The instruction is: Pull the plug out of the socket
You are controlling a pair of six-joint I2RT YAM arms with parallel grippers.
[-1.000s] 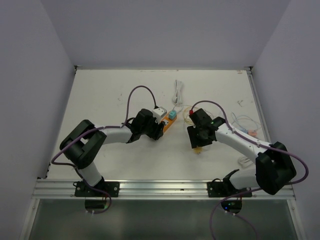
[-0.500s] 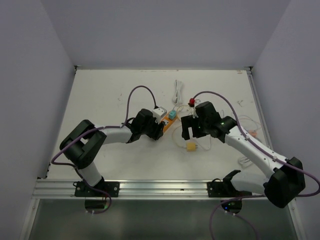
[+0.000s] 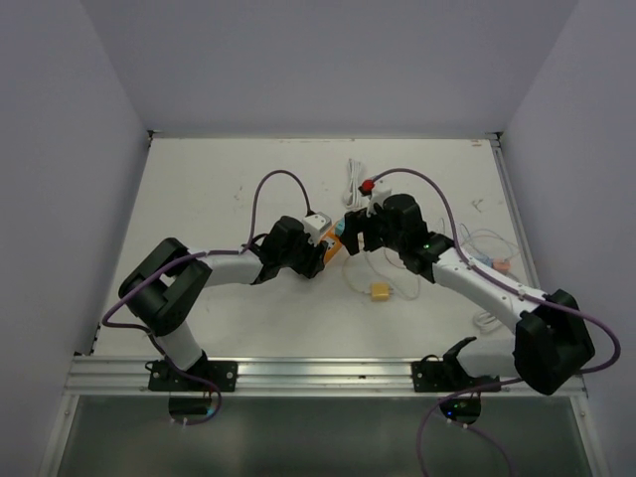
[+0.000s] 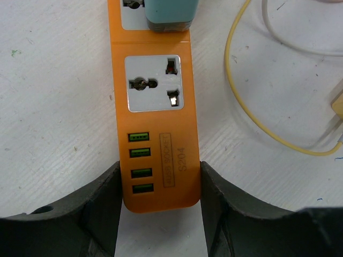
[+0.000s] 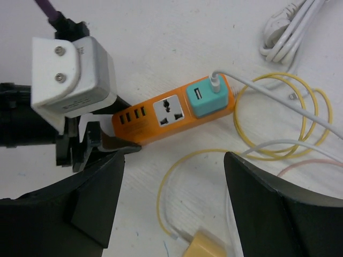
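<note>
Left claw (image 4: pixel 159 179): closed against both long edges of the orange socket strip (image 4: pixel 185 155) at its USB end; the strip lies flat on the white worktop (image 4: pixel 53 107). Right claw (image 5: pixel 174 158): spread wide, holding nothing, hovering above the strip. The teal plug (image 5: pixel 206 97) is seated in the strip's far socket, clear of both claws, with a white cable (image 5: pixel 216 81) inserted in it.

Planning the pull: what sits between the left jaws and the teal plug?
Left wrist view: on the orange strip, four green USB ports, then one empty socket.
</note>
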